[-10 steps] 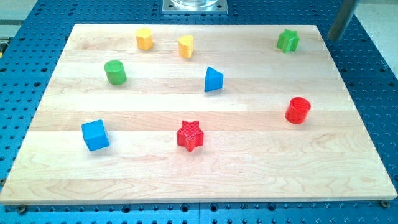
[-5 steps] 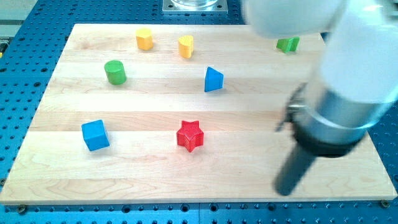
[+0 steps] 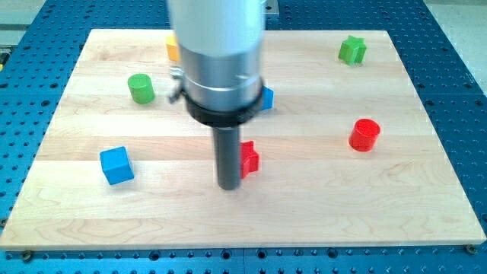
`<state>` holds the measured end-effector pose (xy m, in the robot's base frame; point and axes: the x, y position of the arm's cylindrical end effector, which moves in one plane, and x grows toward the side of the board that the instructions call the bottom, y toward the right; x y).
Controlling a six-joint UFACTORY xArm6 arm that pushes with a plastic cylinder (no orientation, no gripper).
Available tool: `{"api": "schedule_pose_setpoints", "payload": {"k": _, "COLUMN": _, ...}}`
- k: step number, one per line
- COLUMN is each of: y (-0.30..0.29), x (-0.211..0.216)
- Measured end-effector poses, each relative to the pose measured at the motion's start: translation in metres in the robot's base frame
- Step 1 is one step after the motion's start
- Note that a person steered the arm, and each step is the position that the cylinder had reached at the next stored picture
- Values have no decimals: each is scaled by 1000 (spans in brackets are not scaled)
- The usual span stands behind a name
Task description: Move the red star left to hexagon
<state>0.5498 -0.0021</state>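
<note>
Since my tip [image 3: 230,185] sits just left of the red star [image 3: 249,158], mid-surface, with no gripper to open or close, it should circle right before pushing toward the half-hidden yellow block [image 3: 171,47].

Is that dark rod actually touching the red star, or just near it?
Cannot tell for sure. My tip sits right at the red star's left side, the rod covering only its left part, with no gap visible.
</note>
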Motion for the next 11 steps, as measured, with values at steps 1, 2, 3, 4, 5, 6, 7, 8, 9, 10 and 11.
{"api": "schedule_pose_setpoints", "payload": {"k": 1, "y": 39, "x": 0}}
{"api": "schedule_pose_setpoints", "payload": {"k": 2, "y": -6, "x": -49}}
{"api": "schedule_pose_setpoints", "payload": {"k": 3, "y": -83, "x": -108}}
{"api": "schedule_pose_setpoints", "payload": {"k": 4, "y": -121, "x": -150}}
{"api": "schedule_pose_setpoints", "payload": {"k": 5, "y": -132, "x": -151}}
{"api": "schedule_pose_setpoints", "payload": {"k": 6, "y": -148, "x": -207}}
{"api": "schedule_pose_setpoints", "payload": {"k": 7, "y": -150, "x": -245}}
{"api": "schedule_pose_setpoints", "payload": {"k": 8, "y": -155, "x": -259}}
{"api": "schedule_pose_setpoints", "payload": {"k": 9, "y": -211, "x": -262}}
{"api": "schedule_pose_setpoints", "payload": {"k": 10, "y": -205, "x": -275}}
{"api": "schedule_pose_setpoints", "payload": {"k": 11, "y": -195, "x": -277}}
